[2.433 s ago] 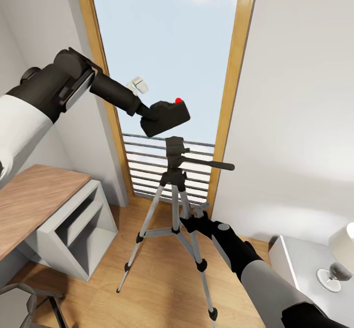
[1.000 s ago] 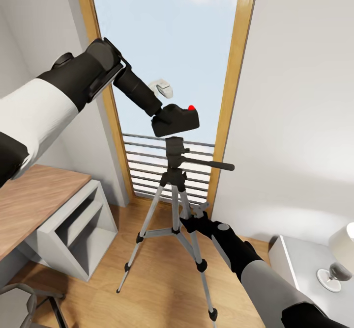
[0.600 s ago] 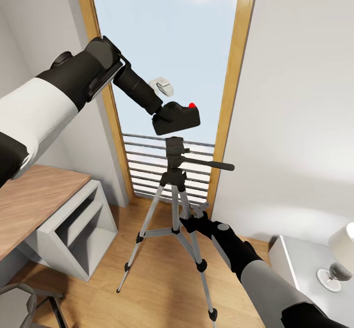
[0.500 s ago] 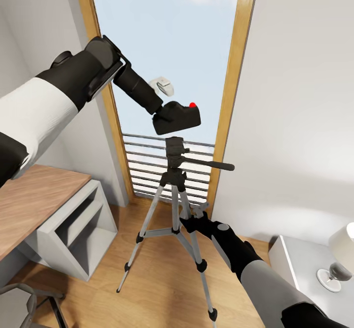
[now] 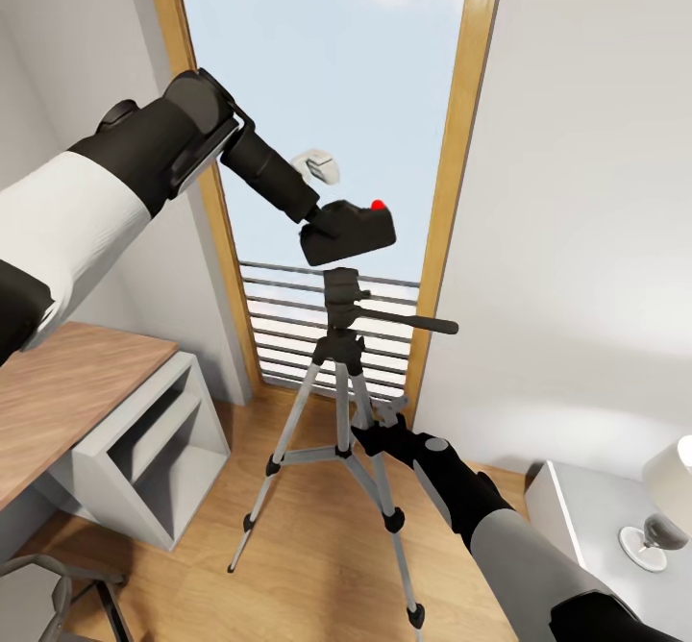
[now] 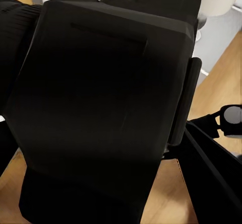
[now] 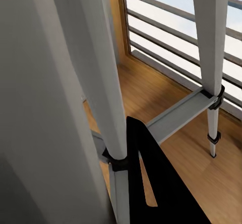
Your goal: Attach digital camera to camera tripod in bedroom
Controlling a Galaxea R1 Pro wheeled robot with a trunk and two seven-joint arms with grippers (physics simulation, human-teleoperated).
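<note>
The digital camera is pinched by the left gripper, its dark body close before the left wrist lens, red button up, held just above the black head of the camera tripod with a slight tilt and a thin gap between them. A tripod leg is met by the right gripper below the head; whether its fingers are pressed on it cannot be told. Behind the tripod a wood-framed window with a railing is seen, a wooden desk to its left, a lamp to its right.
</note>
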